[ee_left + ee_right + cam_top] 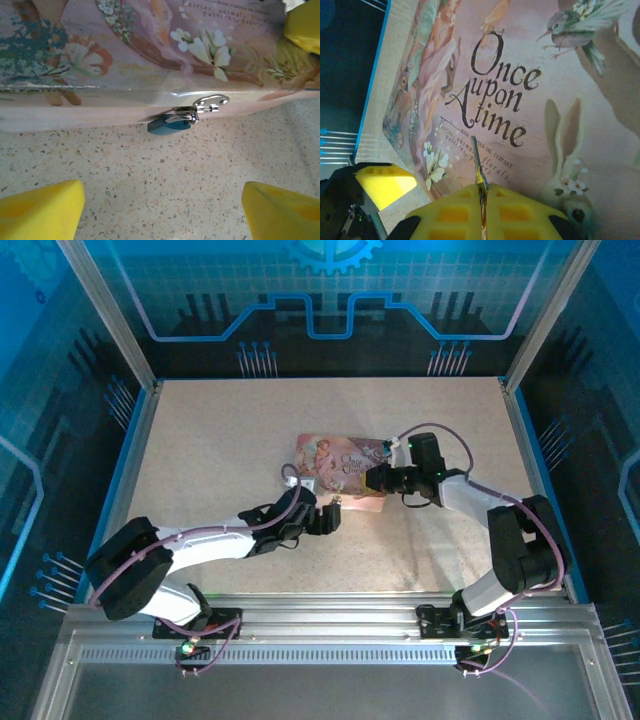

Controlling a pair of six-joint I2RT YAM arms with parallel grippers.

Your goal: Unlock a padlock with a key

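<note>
A tiny padlock [169,125] hangs by its thin silvery shackle from the hasp [210,103] on the front wall of the flat pink picture tin [335,462]. Its body looks dark teal in this light. My left gripper [162,215] is open and low over the table in front of the padlock, with nothing between its yellow fingers [42,210]. In the top view the left gripper [328,518] sits just short of the tin's near edge. My right gripper [482,192] is shut on the key [477,160]. The key's blade points out over the tin's lid [530,100].
The right gripper [372,480] hovers over the tin's near right corner, and one of its yellow fingers [305,25] shows in the left wrist view. Speckled tabletop [220,440] surrounds the tin. Blue-edged walls [125,455] border the table.
</note>
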